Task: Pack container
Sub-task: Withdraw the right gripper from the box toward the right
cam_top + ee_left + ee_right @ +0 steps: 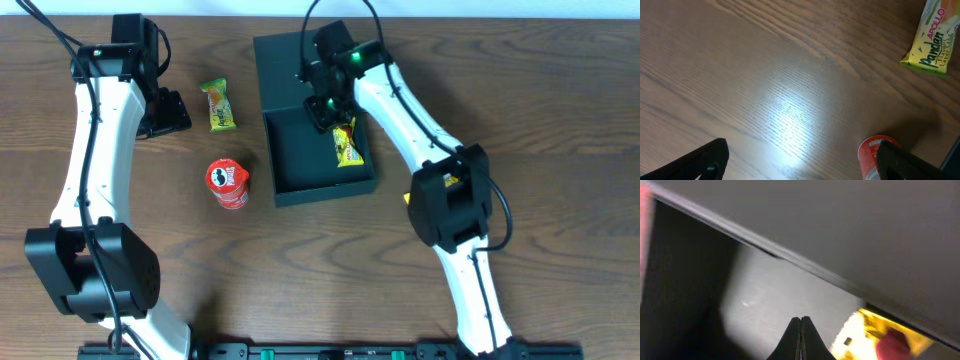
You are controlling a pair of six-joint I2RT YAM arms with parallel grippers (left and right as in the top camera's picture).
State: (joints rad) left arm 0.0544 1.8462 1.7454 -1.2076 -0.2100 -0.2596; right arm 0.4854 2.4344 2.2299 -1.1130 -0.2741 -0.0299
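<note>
The card box (300,160) (likely light, easily dented) is best taken by a wall; right gripper (800,327) is closed empty, left gripper (802,152) open.

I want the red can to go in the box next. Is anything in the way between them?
Nothing visible. Only bare table lies between the red can and the container. Inside, the shut right pincer hangs by a yellow packet along one wall; the rest of the floor looks free.
</note>
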